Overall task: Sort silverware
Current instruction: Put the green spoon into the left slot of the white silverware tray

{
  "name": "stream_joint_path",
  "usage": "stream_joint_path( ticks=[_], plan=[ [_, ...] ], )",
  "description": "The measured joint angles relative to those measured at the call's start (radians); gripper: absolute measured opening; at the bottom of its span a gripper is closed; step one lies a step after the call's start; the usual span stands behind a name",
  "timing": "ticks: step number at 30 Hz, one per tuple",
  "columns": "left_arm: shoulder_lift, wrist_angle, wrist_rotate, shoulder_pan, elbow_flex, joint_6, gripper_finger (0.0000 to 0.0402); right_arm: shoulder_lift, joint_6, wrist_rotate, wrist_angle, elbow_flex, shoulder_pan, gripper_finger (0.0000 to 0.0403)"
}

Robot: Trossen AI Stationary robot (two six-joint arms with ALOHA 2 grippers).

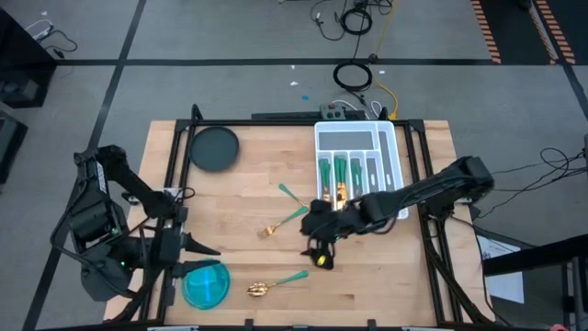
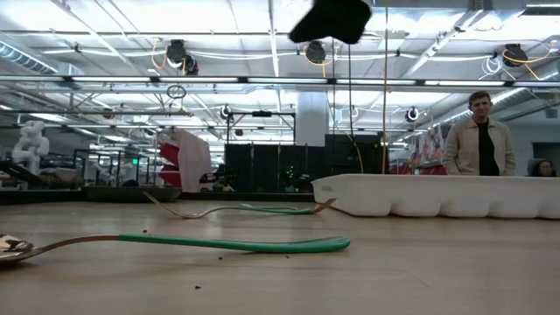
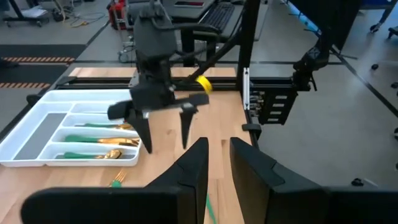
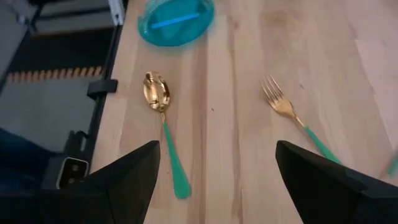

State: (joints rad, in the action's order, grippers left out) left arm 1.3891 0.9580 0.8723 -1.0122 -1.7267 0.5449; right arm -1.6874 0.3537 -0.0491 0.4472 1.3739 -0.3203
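Butcher-block table top (image 1: pixel 386 285) on a black frame, grey floor around it with cables beyond the far edge. White compartmented tray (image 1: pixel 390 140) sits at the far right of the table; several teal-handled pieces lie in its slots (image 1: pixel 341 169), gold heads toward the table's middle. Which types share which slot cannot be read from above.

Loose silverware on the wood: a spoon (image 1: pixel 276 284) near the front edge, just right of the blue bowl (image 1: pixel 206 284); a fork (image 1: pixel 287 221) mid-table, head toward the front left; one more teal-handled piece (image 1: pixel 289 191) just behind it, type uncertain, possibly a fork judging by the low view. Dark round lid or plate (image 1: pixel 214 148) at the far left corner.

Right gripper (image 1: pixel 321 241) hangs above the table centre, off the tray's near end, fingers spread wide with nothing between them. Its wrist view looks down on the spoon (image 4: pixel 164 121) and fork (image 4: pixel 292 116), both lying flat and well apart, neither touched.

Left gripper (image 1: pixel 208 249) is parked at the table's left edge, just behind the bowl, fingers (image 3: pixel 193 163) narrowly parted and holding nothing.

A person (image 2: pixel 479 136) stands in the room beyond the tray in the low view.
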Motion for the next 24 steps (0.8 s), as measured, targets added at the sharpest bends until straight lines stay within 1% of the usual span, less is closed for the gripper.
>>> stream_joint_path(
  ticks=[6,13,19,24],
  plan=[
    [0.0,0.013,0.0,-0.013,0.0,0.001,0.0074,-0.161,-0.155,0.002,0.073,0.169,-0.019,0.0313],
    [0.0,0.105,0.0,-0.024,0.0,0.078,0.0074,-0.324,-0.279,0.005,0.131,0.362,-0.036,0.0313],
    [0.0,0.123,0.0,-0.044,0.0,0.079,0.0074,-0.457,-0.313,0.046,0.197,0.488,-0.049,0.0313],
    [0.0,0.134,0.0,-0.05,0.0,0.079,0.0074,-0.545,-0.317,0.078,0.227,0.556,-0.058,0.0313]
  ],
)
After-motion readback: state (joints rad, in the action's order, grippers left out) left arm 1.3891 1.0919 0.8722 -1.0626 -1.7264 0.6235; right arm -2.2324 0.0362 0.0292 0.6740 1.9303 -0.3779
